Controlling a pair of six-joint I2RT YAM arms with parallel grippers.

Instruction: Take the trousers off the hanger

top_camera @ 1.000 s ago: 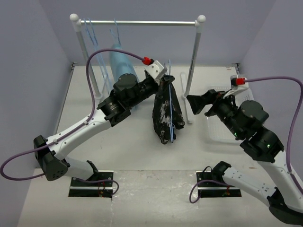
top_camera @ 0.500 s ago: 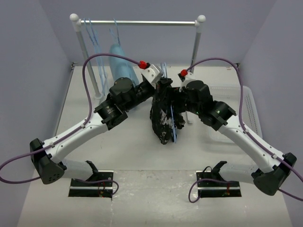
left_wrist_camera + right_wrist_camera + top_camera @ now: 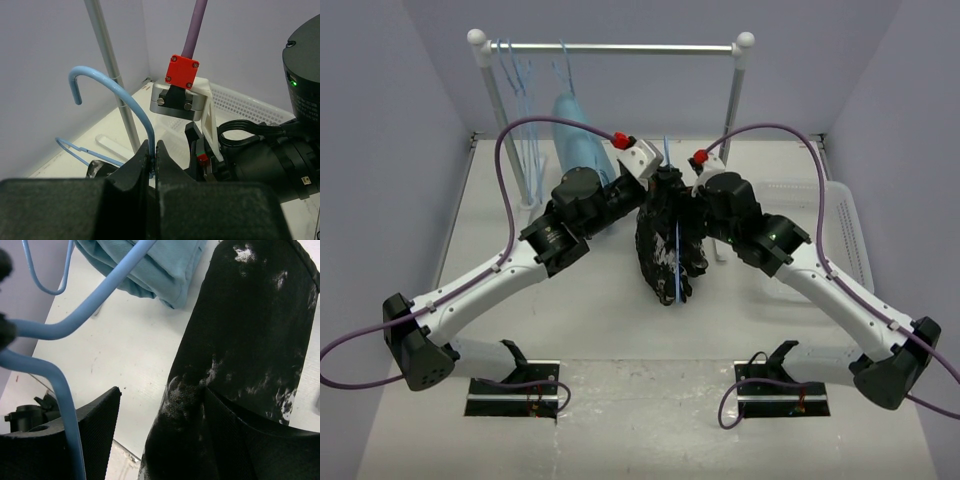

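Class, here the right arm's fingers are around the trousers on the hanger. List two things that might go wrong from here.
1. The left fingers pinch the hanger only by its thin neck; a hard tug might twist it or pull it free.
2. The right fingers straddle the trousers with hanger wire right beside one finger; closing might catch the wire too.

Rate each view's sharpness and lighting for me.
Top external: evenly lit, soft shadows, sharp, no glare. Left wrist: the near left gripper is a dark mass with little detail, while the hanger hook is crisp. Right wrist: the black trousers fill much of the frame, their folds hard to read.
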